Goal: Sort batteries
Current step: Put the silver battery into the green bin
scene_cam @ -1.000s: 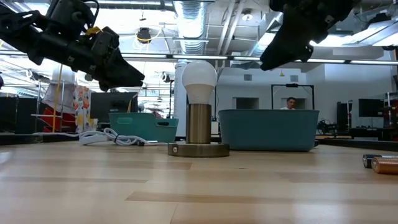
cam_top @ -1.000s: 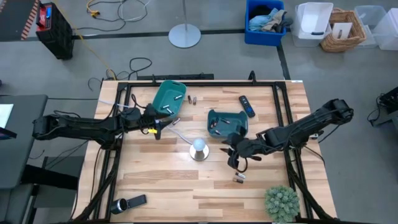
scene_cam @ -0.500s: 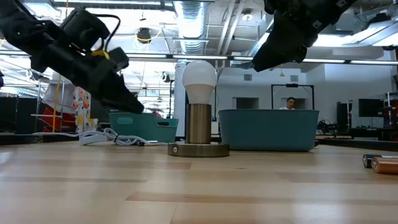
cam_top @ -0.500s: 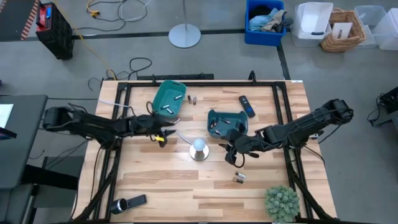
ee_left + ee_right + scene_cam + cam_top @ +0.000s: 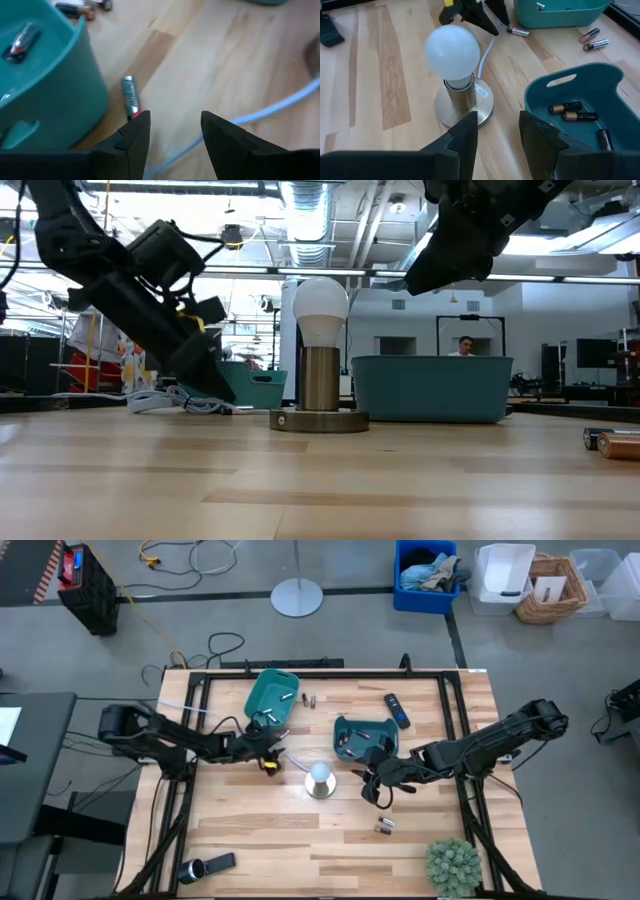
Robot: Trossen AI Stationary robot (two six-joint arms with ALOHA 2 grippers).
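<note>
My left gripper is open, low over the wood beside the left teal bin. A silvery battery with a red band lies on the table along that bin's wall, just ahead of one finger. Two batteries lie farther off, and others lie inside this bin. My right gripper is open and empty. It hovers between the lamp and the right teal bin, which holds several batteries. Two more batteries lie on the table near the front.
A bulb lamp stands mid-table with its white cable running past my left gripper. A black remote lies behind the right bin. A plant and a black-and-silver cylinder sit at the near edge.
My left gripper has come down toward the wood beside the left bin, tipping its fingers downward. My right gripper has shifted a little toward the far edge, then kept still.
</note>
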